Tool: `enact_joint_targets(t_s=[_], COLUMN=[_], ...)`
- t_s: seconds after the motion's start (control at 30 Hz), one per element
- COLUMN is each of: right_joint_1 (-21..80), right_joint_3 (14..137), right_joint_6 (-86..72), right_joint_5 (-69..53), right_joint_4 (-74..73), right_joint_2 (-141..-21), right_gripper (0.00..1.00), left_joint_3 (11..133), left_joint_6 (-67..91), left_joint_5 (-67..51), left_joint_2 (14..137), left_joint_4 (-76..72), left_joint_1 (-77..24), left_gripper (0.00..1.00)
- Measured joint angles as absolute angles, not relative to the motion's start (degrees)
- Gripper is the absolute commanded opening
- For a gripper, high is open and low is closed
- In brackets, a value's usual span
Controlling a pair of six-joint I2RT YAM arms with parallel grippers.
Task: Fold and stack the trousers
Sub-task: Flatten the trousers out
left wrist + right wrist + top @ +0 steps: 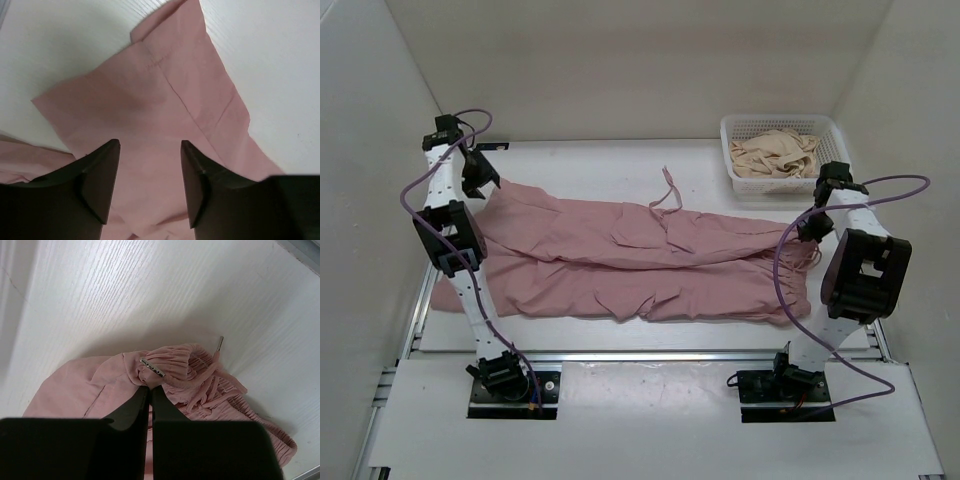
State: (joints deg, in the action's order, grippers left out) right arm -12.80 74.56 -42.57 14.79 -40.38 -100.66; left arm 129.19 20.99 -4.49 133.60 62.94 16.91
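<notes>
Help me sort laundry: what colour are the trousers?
The trousers are dusty pink, clearest in the top view.

Robotics lab test cell — plain white panels [620, 60] wall in a white table [590, 165], an aluminium rail [650, 355] along its near edge, two cabled robot arms [450, 235] [865, 270] bolted there, a plastic basket [780, 118] at its far right corner.

Left pincer [150, 145] parted, right pincer [149, 388] pinched tight, both arms far forward.

The trousers [640, 265] are plain dusty pink, with no print. The worktop [590, 165] is white. The basket [738, 128] is white with a lattice pattern, the garment [775, 155] inside is cream. The cables [778, 270] are purple.
</notes>
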Motion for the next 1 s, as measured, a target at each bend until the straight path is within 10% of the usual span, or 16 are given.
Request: enact_joint_targets(t_s=[0.4,0.53,0.57,1.0], right_joint_1=[-11.4,-11.2,-11.2,-10.8], right_joint_3=[74.6,74.5,74.4,74.1], right_joint_6=[-41.4,-41.4,-41.4,-41.8], right_joint_5=[13.4,13.3,13.3,14.6], right_joint_4=[-40.0,-39.9,-39.8,-40.4], right_joint_2=[-100.7,-100.6,-100.5,-94.5], right_gripper=[0.00,0.00,0.00,0.00], left_joint_3=[141.6,143.3,143.6,137.4], left_joint_6=[24.8,25.8,25.7,26.2], left_joint_5=[4.3,5.4,5.4,5.8], left_joint_2=[148.7,150.6,150.7,140.4], left_joint_4=[65.2,65.9,65.9,63.4], left_joint_1=[8.4,7.0,7.0,11.8], left_gripper=[0.69,0.34,0.10,0.10])
